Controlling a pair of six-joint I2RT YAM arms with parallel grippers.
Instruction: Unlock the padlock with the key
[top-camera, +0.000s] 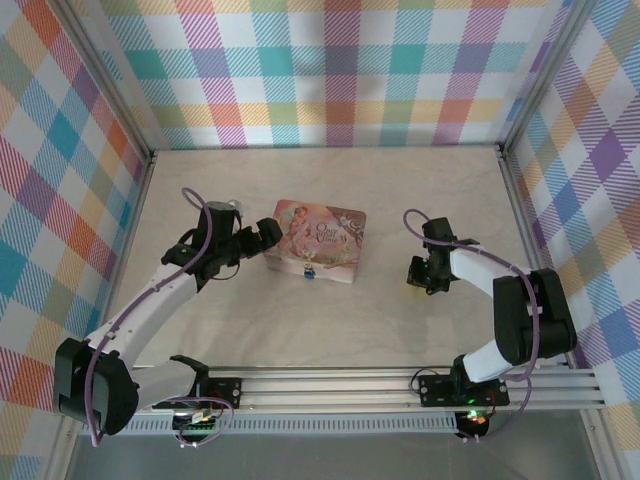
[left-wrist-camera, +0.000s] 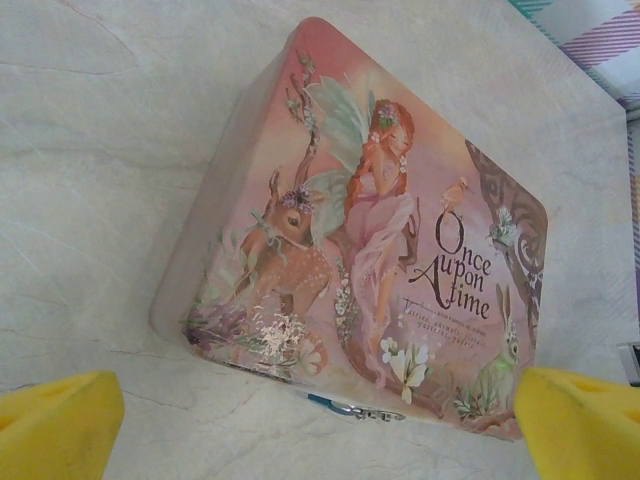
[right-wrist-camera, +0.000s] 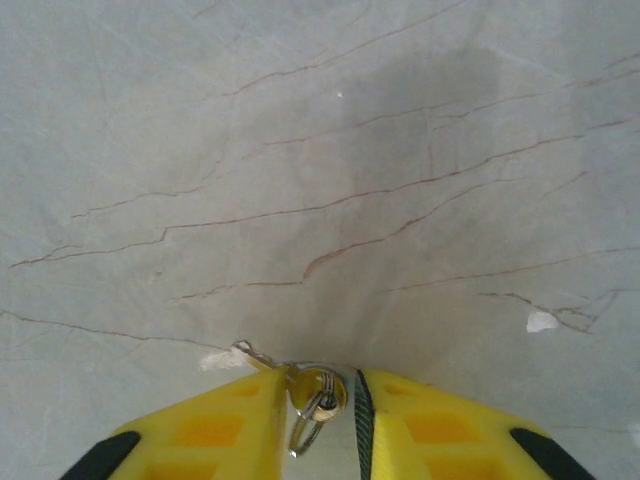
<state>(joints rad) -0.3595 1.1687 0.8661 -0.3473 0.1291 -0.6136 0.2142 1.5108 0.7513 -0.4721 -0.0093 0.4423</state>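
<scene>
The padlock (left-wrist-camera: 340, 405), tiny, with a blue body and a silvery shackle, hangs at the front edge of the pink illustrated tin box (left-wrist-camera: 380, 220); from above the padlock (top-camera: 311, 270) is a small speck. My left gripper (left-wrist-camera: 318, 400) stands wide open over the tin box (top-camera: 320, 240), its yellow fingers (left-wrist-camera: 60, 425) spread to both sides. The small brass key (right-wrist-camera: 320, 392) with its wire ring lies on the table between the fingers of my right gripper (right-wrist-camera: 322, 378). Those jaws are narrow. The left finger (right-wrist-camera: 230, 425) touches the key's head; a thin gap remains on the other side.
The table (top-camera: 240, 330) is pale marble-patterned, walled by plaid panels at the back and sides. My left gripper (top-camera: 268, 235) sits at the box's left end. My right gripper (top-camera: 420, 272) is low on the table well to the right of the box. An aluminium rail (top-camera: 330, 385) runs along the near edge.
</scene>
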